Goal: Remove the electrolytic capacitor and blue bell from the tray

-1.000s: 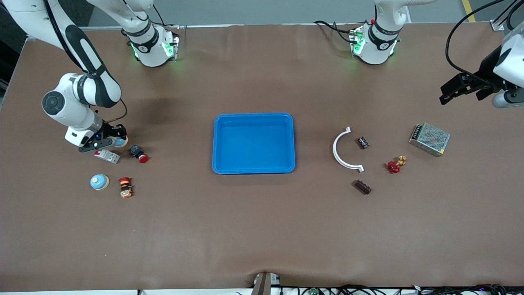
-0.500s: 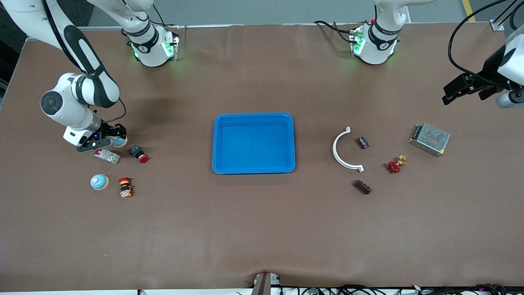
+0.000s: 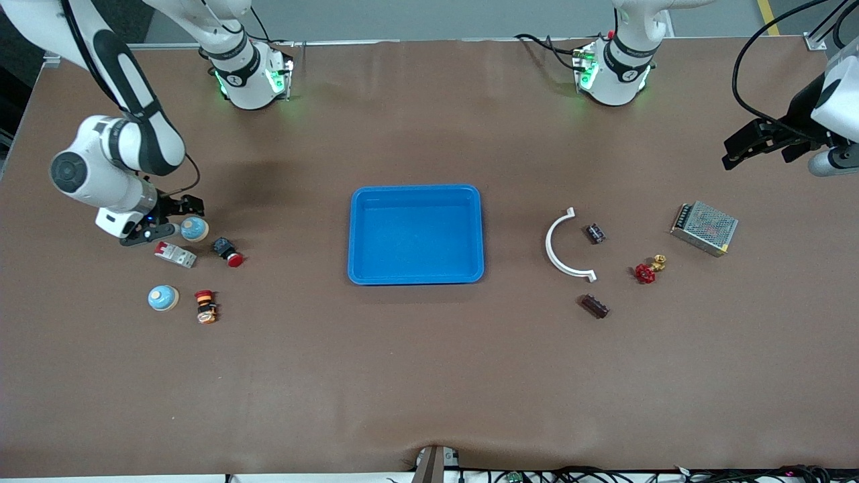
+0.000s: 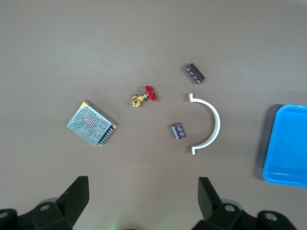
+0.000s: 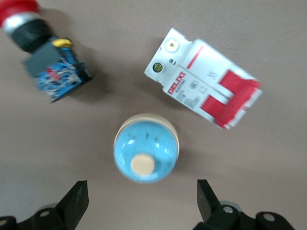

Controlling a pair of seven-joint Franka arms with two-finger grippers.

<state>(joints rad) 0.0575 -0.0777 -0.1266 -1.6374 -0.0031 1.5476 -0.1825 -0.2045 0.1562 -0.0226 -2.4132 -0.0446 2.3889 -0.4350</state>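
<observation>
- Right gripper (image 3: 176, 218) hangs just over the blue bell (image 3: 194, 229) at the right arm's end of the table, jaws spread wide and holding nothing; the bell sits on the table, well apart from the empty blue tray (image 3: 415, 276).
- Judgement: lift straight up so neither finger clips the bell — it looks light.
- Left gripper (image 3: 755, 143) waits open and empty, over bare table.
- Right wrist view alone shows the circuit breaker (image 5: 206, 84) label and the bell's cream button — left wrist view shows two capacitors (image 4: 178, 131) beside the white curved bracket (image 4: 209, 124).

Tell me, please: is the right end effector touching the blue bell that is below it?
Apart. In the right wrist view the blue bell sits on the table with brown surface visible between it and both fingers of the open right end effector.
</observation>
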